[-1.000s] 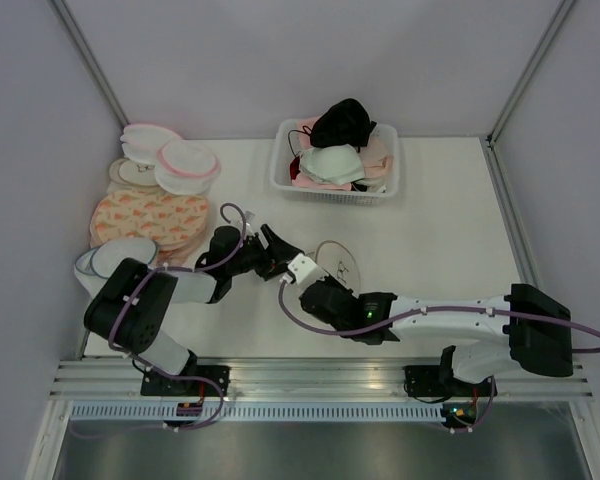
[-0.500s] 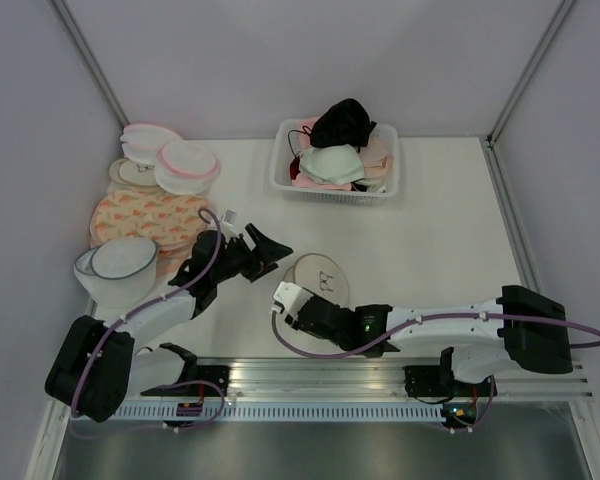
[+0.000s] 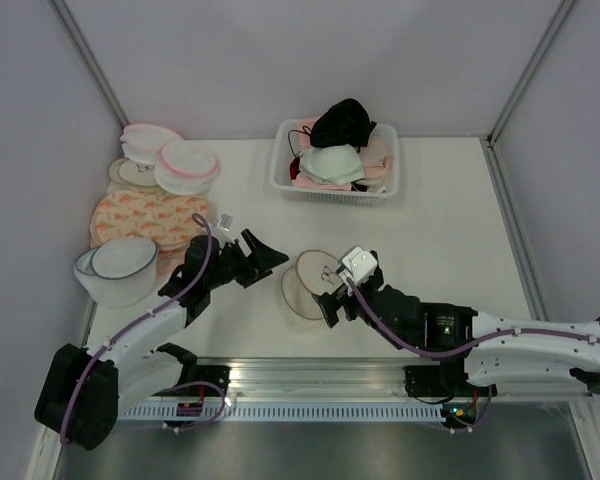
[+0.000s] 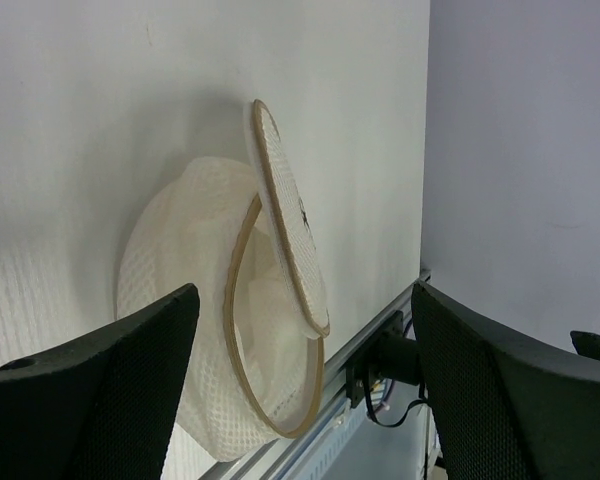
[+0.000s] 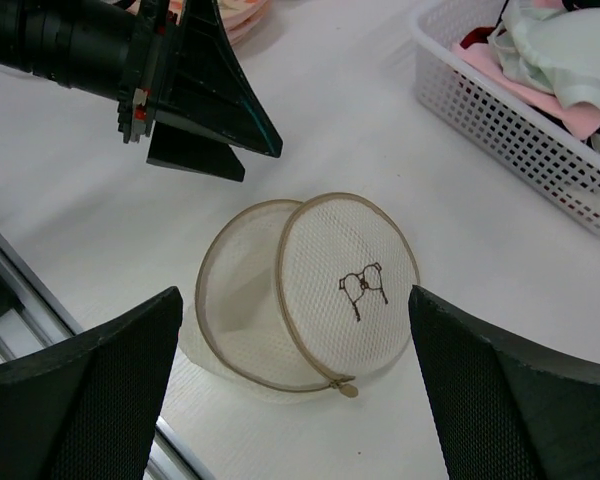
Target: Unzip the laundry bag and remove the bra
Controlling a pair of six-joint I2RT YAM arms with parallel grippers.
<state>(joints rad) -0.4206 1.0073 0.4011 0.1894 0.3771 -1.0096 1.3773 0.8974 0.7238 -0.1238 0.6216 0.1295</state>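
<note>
The laundry bag [image 3: 302, 292] stands upright near the table's front. Its tan-rimmed lid [image 5: 348, 282] with the black drawing stands swung open, the zip pull [image 5: 349, 390] hanging at the bottom. The mesh body [image 4: 170, 290] looks empty inside. My left gripper [image 3: 268, 256] is open just left of the bag, not touching it. My right gripper [image 3: 332, 300] is open at the bag's right, above it, with nothing between its fingers [image 5: 100, 380]. The black bra [image 3: 342, 122] lies on top of the heap in the white basket [image 3: 383, 190] at the back.
The basket also holds pink, cream and pale green bras [image 3: 332, 165]. A bigger mesh tub [image 3: 120, 268] stands at the left edge. Flat patterned discs [image 3: 145, 215] and pink-rimmed discs [image 3: 185, 165] are stacked behind it. A metal rail [image 3: 310, 375] runs along the front edge.
My right gripper has opened and risen. The lid now stands open, away from the body. My left arm has drawn back to the left.
</note>
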